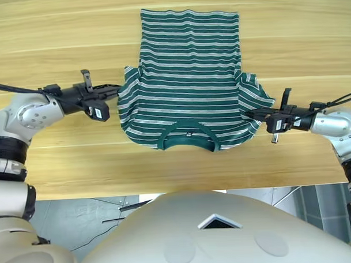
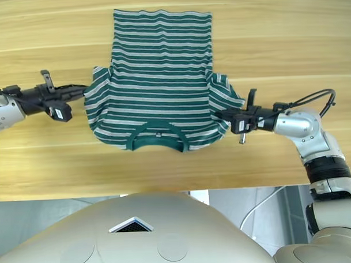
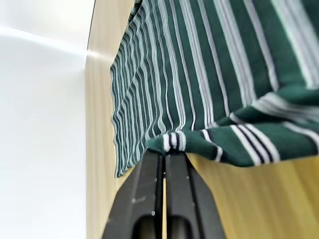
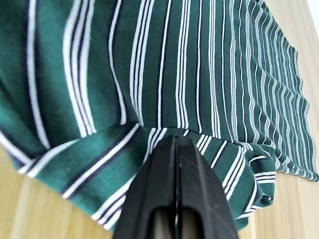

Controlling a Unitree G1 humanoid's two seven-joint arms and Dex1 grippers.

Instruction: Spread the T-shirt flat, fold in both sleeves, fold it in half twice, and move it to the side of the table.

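Note:
A green T-shirt with white stripes lies on the wooden table, collar toward me and hem at the far side. Its two sleeves are bunched up at the sides. My left gripper is shut on the left sleeve's edge, pinching the fabric between black fingers. My right gripper is shut on the right sleeve; the wrist view shows its fingers closed on the striped cloth. Only the left sleeve is lifted slightly off the table.
The table's near edge runs just in front of the collar. Bare wood stretches left and right of the shirt and along the far side. Cables trail from both arms over the table.

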